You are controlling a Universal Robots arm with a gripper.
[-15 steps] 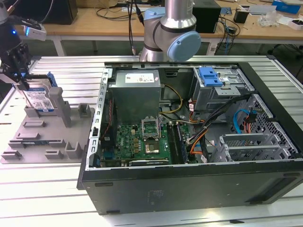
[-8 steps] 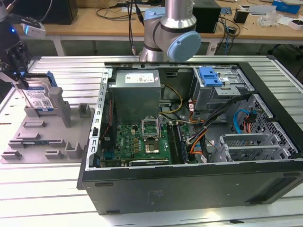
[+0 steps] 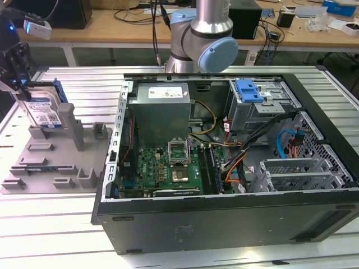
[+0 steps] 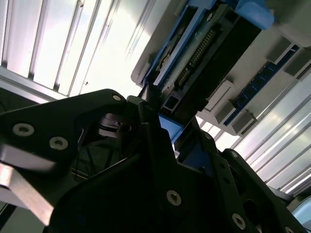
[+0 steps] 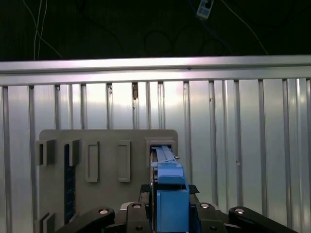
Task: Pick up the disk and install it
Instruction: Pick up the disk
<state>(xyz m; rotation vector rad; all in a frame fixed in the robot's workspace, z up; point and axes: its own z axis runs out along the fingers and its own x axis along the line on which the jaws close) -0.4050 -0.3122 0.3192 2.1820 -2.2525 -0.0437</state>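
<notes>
The gripper was closed tight on the hard drive (blue-framed, standing on edge) over the grey fixture plate.

Slatted aluminium table, wooden workbench behind, strewn with cables.

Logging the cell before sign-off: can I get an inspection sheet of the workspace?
Surface: ribbed aluminium table bearing a grey fixture plate and an open computer case.
Job's things: disk stands on edge in the fixture plate.
Clutter: memory stick in the fixture plate, loose cables on the workbench behind.
Hand: hand sits astride the disk's upper edge.
Cables: cable bundles run inside the case.
Surroundings: wooden benches with gear behind.
</notes>
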